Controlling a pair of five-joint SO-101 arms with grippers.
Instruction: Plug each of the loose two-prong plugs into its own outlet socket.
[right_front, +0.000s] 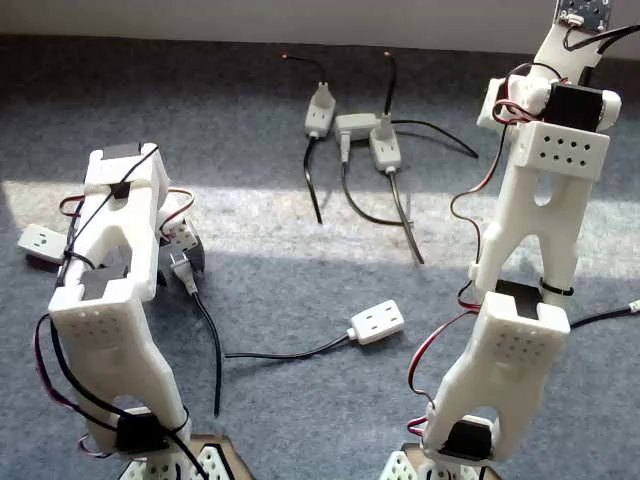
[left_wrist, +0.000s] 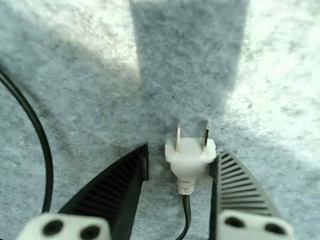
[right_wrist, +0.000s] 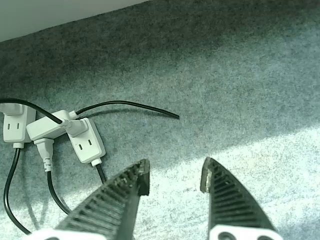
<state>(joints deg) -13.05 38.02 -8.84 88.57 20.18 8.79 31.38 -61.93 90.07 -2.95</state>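
A white two-prong plug (left_wrist: 190, 155) lies on the grey carpet with its prongs pointing away from the left wrist camera. My left gripper (left_wrist: 180, 170) is open and down around it, one finger (left_wrist: 231, 185) close against the plug's side, the other standing apart. In the high view this plug (right_front: 184, 272) sits beside the left arm, and its black cord runs past the cord of a white outlet socket (right_front: 377, 321) mid-table. My right gripper (right_wrist: 174, 175) hangs open over bare carpet, holding nothing. Off beyond it lie three white outlet sockets (right_wrist: 86, 140) (right_wrist: 14, 125) with white plugs in them.
Another white outlet socket (right_front: 42, 242) lies at the far left behind the left arm. The back cluster of sockets and black cords (right_front: 350, 130) sits near the wall. A black cord (left_wrist: 37, 140) curves past the left gripper.
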